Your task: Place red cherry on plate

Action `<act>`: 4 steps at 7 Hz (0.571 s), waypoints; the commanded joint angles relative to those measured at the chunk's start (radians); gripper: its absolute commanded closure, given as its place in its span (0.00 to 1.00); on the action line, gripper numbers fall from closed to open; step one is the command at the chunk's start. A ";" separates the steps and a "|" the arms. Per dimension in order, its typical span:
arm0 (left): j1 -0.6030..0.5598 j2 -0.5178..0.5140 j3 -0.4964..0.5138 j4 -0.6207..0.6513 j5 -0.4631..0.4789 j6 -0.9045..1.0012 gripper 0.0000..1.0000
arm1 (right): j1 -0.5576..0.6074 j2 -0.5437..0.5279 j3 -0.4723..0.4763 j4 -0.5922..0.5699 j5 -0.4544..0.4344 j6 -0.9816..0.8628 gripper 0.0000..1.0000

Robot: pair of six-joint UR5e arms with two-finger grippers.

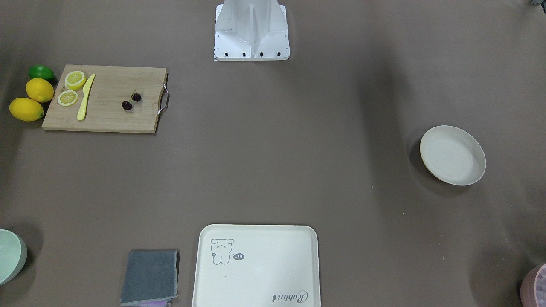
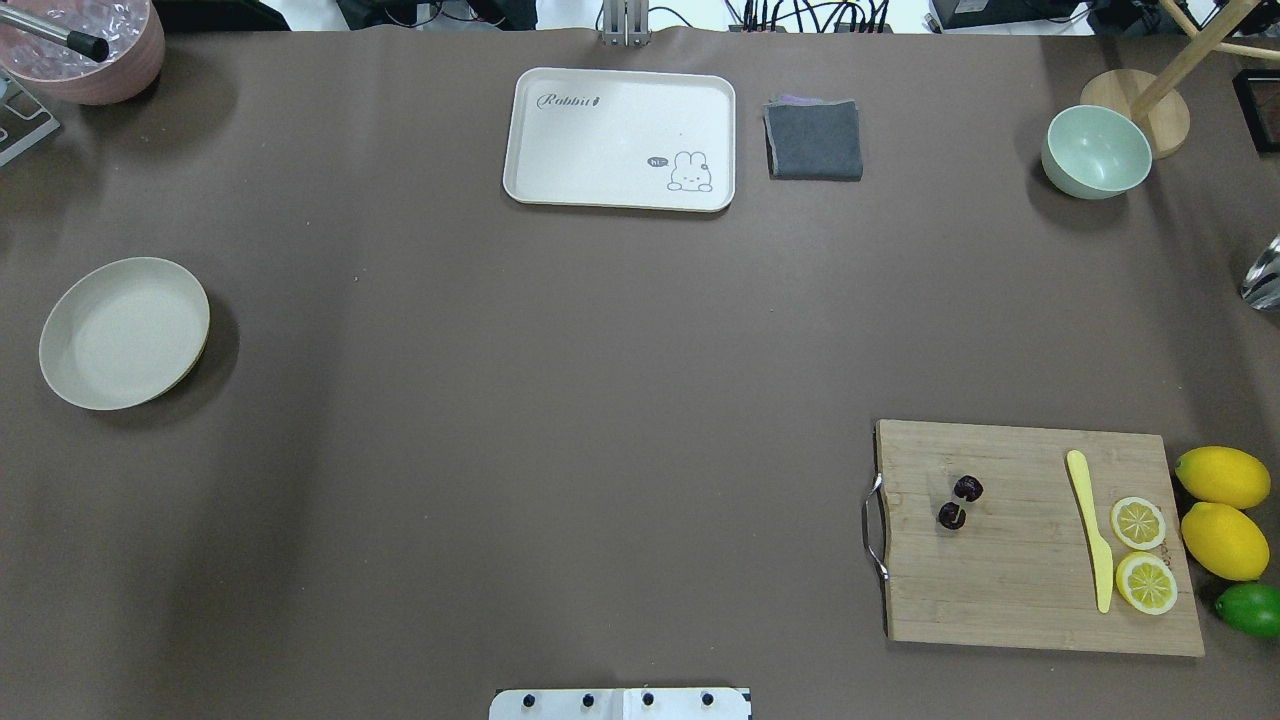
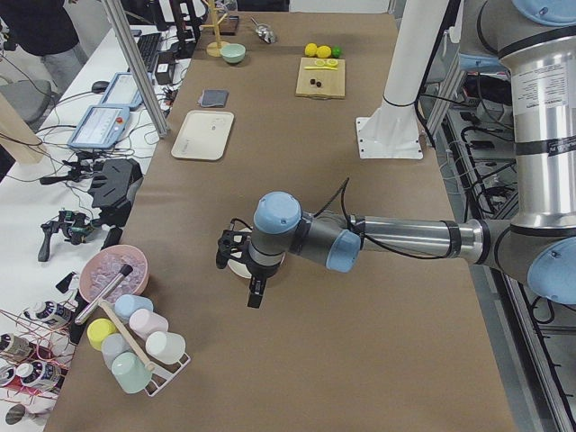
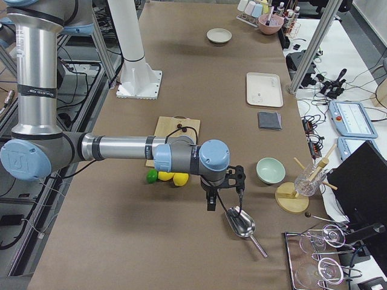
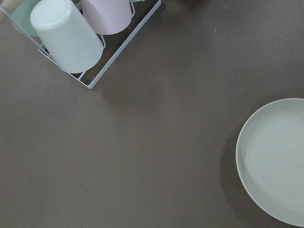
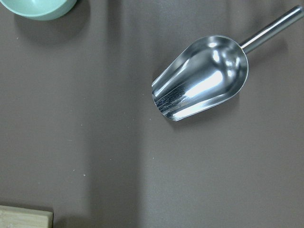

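The red cherry (image 2: 966, 489) lies on the wooden cutting board (image 2: 1010, 570), near the end with the metal handle. It is two tiny dark cherries joined by thin stems. It is on the robot's right side of the brown table (image 2: 560, 400). The plate (image 2: 124, 333) sits flat on the robot's left side, well apart from the board. Only its own pale inside shows. A yellow knife (image 2: 1090, 530) and two lemon slices (image 2: 1138, 522) also lie on the board. Two whole lemons (image 2: 1222, 477) and a lime (image 2: 1250, 608) sit just beside the board's far end. The left gripper (image 3: 252, 292) hangs over the table near the plate and points down. Its fingers are apart. Its camera sees part of the plate and some cups in a wire rack (image 5: 90, 83). The right gripper (image 4: 224, 199) hangs over a shiny metal scoop (image 6: 202, 78), near the green bowl (image 2: 1096, 152). Its fingers are apart too. A cream tray (image 2: 620, 120) with a small drawing and a folded grey cloth (image 2: 814, 140) lie at the far side of the table.
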 commanded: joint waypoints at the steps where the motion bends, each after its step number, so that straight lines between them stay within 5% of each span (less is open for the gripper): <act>1: -0.004 0.006 -0.011 0.003 0.000 -0.002 0.02 | 0.000 -0.002 0.001 0.000 0.001 0.000 0.00; 4: -0.002 0.006 -0.001 0.003 0.000 -0.005 0.02 | 0.000 0.003 0.001 0.000 0.002 0.000 0.00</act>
